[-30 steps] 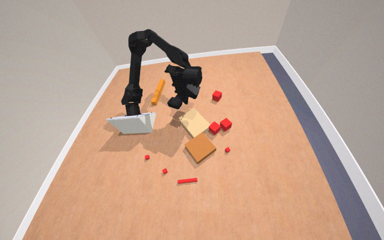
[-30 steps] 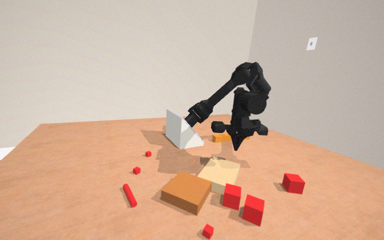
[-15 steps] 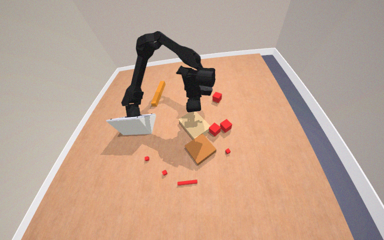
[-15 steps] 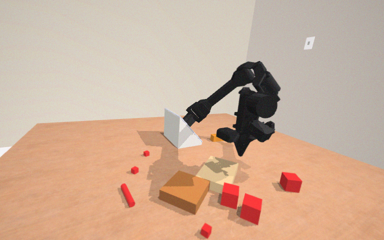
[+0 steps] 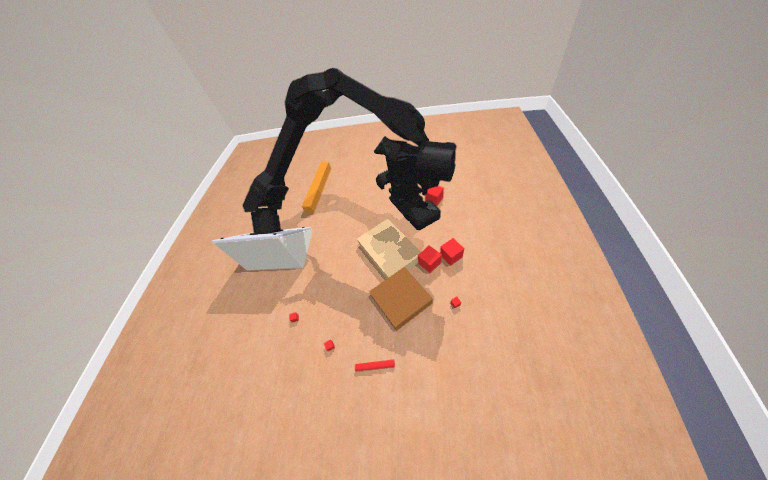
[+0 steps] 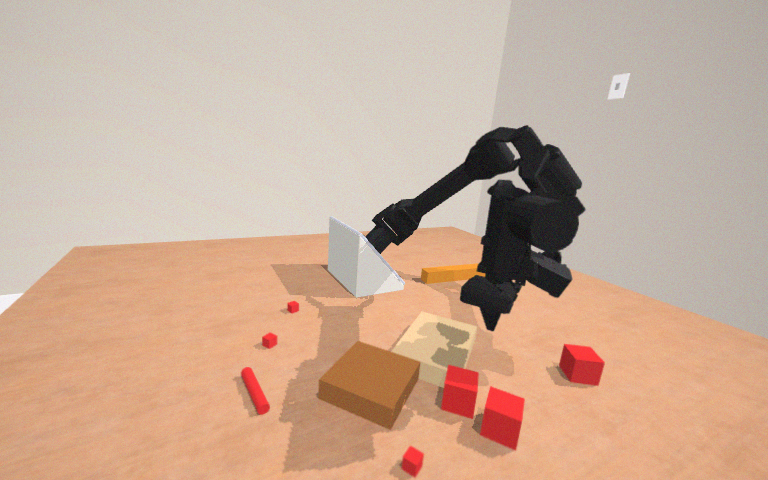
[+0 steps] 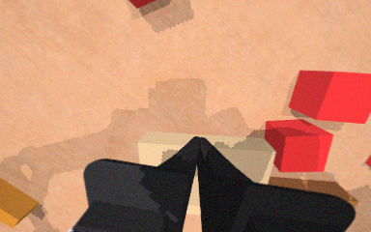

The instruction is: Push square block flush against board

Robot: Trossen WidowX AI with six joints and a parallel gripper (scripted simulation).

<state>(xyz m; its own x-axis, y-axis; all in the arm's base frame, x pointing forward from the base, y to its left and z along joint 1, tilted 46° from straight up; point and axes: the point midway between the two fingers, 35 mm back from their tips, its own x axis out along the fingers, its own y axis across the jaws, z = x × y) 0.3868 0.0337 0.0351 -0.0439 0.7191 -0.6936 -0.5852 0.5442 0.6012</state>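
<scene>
The brown square block (image 5: 400, 298) (image 6: 370, 370) (image 7: 309, 188) lies flat, with one side along part of the near end of the pale board (image 5: 376, 243) (image 6: 416, 333) (image 7: 150, 152). The block is offset sideways along that end, so its corners are not even with the board's. Whether a thin gap lies between them I cannot tell. My gripper (image 5: 418, 225) (image 6: 491, 327) (image 7: 199, 142) is shut and empty. It hangs above the table on the board's far right side, clear of both parts, and its shadow falls on the board. In the wrist view the fingers hide part of the board.
A red cube (image 5: 429, 259) (image 6: 459, 391) (image 7: 305, 147) is close against the board's right corner. Another (image 5: 452, 251) (image 6: 502, 418) (image 7: 338, 97) stands beyond it, a third (image 5: 434, 195) (image 6: 581, 364) farther back. An orange bar (image 5: 316, 187) (image 6: 447, 273) lies behind. A red rod (image 5: 374, 365) lies in front.
</scene>
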